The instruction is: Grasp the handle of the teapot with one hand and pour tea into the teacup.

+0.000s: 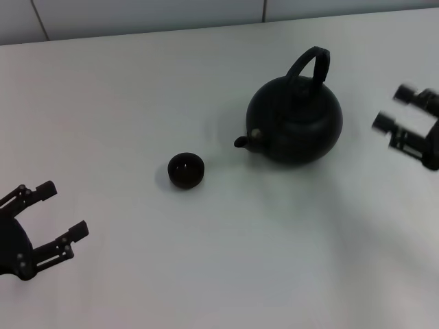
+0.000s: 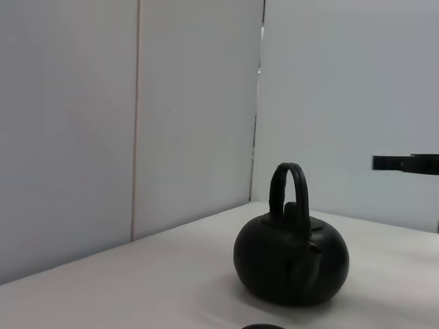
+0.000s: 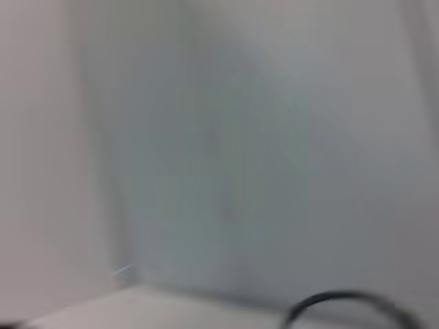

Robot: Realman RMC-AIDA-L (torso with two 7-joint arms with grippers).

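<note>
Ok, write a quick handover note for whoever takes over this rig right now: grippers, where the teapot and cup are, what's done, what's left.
Left gripper: open, empty, low at the table's near left, well clear of the cup.
Right gripper: open, empty, to the right of the teapot, not touching it.
Teapot: upright on the table, spout toward the teacup, handle up and free.
Teacup: upright, left of the spout, apart from it.
Done: nothing grasped yet.
Left: grasp the handle, lift, pour into the teacup.
</note>
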